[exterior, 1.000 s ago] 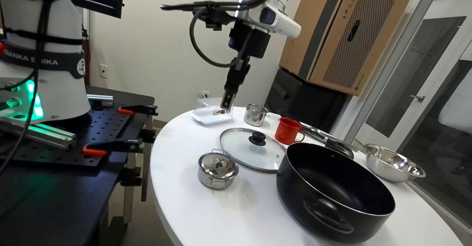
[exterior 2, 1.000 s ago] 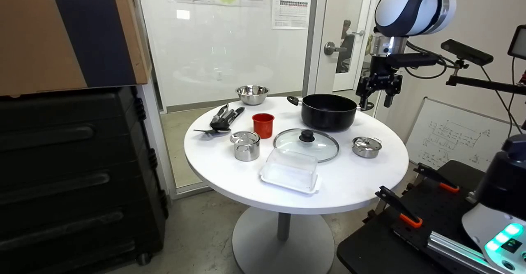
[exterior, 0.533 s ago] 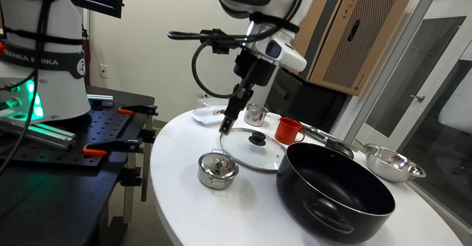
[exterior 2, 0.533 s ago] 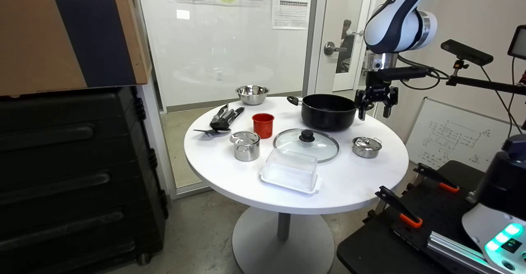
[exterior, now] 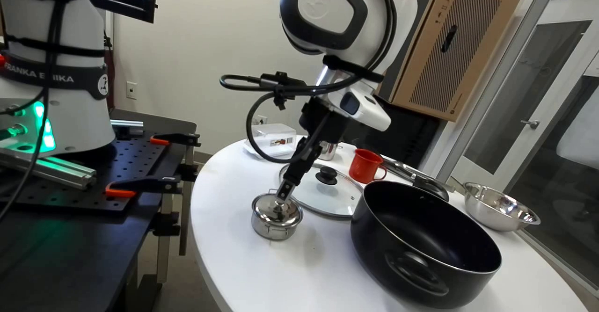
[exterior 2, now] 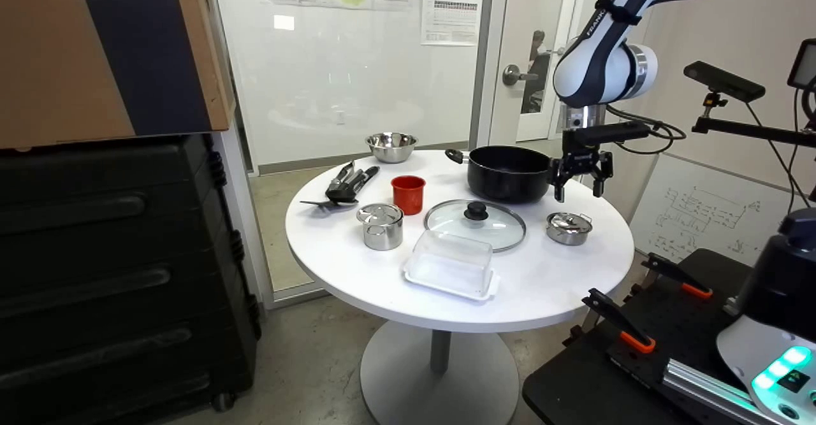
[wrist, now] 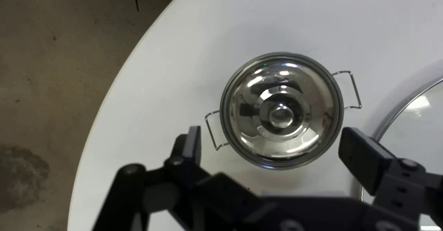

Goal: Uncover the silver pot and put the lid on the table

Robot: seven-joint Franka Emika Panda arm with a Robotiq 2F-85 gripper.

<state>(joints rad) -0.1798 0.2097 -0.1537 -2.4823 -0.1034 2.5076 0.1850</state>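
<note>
The silver pot [exterior: 275,231] stands on the white table [exterior: 224,176] near its edge, and shows in both exterior views [exterior 2: 567,239]. The small steel lid [wrist: 282,116] sits on the pot, its centre knob facing up. My gripper [wrist: 271,134] is open and empty, its fingers wide apart. In the wrist view the pot lies just beyond the fingertips, roughly centred between them. In an exterior view the gripper [exterior 2: 579,190] hangs above the pot, apart from it. In an exterior view a fingertip [exterior: 283,195] overlaps the lid's knob; contact cannot be told there.
The glass lid [wrist: 415,137] lies close beside the pot, near one finger. The big black pot [exterior 2: 510,176] stands nearby. A red mug [exterior 2: 408,194], a taller steel pot [exterior 2: 382,230], a clear covered dish [exterior 2: 449,266], utensils [exterior 2: 347,186] and a steel bowl [exterior 2: 391,148] stand farther off.
My gripper has come down and moved over toward the small silver pot, staying open. The pot, its lid and the other objects have not moved.
</note>
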